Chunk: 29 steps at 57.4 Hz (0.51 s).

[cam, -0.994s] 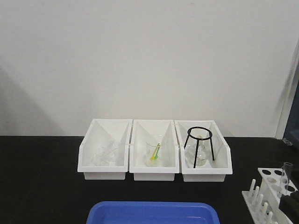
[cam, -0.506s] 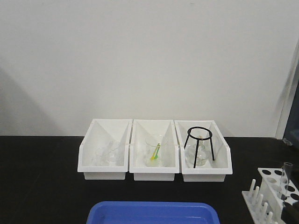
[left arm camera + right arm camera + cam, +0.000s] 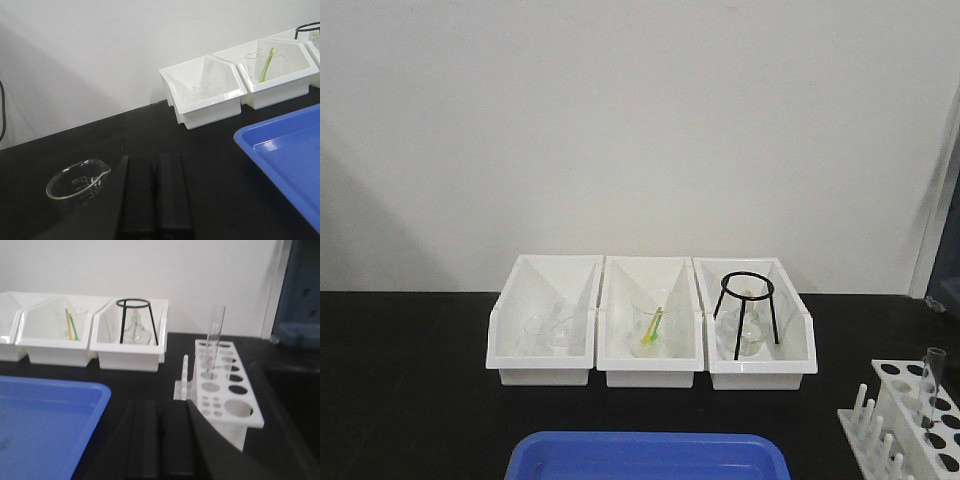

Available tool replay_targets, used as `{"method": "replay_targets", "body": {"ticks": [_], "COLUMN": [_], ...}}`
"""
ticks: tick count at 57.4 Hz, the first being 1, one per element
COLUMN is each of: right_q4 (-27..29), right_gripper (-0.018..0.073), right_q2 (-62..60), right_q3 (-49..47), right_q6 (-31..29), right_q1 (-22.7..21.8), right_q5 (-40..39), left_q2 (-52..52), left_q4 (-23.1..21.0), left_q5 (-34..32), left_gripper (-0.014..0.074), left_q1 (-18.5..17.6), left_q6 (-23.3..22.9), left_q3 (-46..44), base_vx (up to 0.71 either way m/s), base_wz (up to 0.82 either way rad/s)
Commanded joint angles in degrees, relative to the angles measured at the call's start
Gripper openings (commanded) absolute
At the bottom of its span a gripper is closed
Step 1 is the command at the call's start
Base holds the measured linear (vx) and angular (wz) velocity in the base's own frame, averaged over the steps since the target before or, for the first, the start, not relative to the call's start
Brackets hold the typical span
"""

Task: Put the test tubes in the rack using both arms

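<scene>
You have one test tube [image 3: 216, 332] standing upright in a hole of the rack [image 3: 225, 390]; the rack sits on the black desk [image 3: 410, 380] at the right side, just right of the blue tray [image 3: 45, 420]; from the front view the same tube shows at the far right edge, leaning very slightly. No other tube can be made out; the blue tray looks bare in what shows of it, and the glassware in the three white bins [image 3: 650, 325] is too blurred to name, apart from a black tripod stand [image 3: 750, 310] in the right-hand one.

Your right pincer [image 3: 161, 440] has its fingers pressed together with nothing between them; it sits low, just left of the rack and apart from the tube. Your left pincer [image 3: 156, 197] is likewise closed and empty, near a clear beaker [image 3: 77, 182] on the desk at its left.

My reading: one placement is done and the step in hand is drawing your right arm back from the rack to rest; that calls for you to keep clear of the standing tube on the way.
</scene>
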Motion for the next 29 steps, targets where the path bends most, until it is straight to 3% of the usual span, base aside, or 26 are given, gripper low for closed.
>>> {"method": "replay_targets", "body": {"ticks": [1, 29], "right_q4": [0.11, 0.13], "right_gripper": [-0.0008, -0.0008], "right_q2": [-5.25, -5.45], "right_q3": [0.6, 0.6], "right_q6": [-1.48, -1.34], "right_q1": [-1.35, -2.34], "right_q5": [-1.94, 0.22], "left_q2": [-1.11, -1.07], "left_q4": [-0.7, -0.7], "left_q5": [-4.67, -4.66], "left_gripper": [-0.0021, -0.0021], "left_q1": [-0.28, -0.28], "left_q6": [-0.09, -0.09], "left_q3": [1.55, 1.5], "base_vx": [0.0, 0.0], "base_wz": [0.0, 0.0]}}
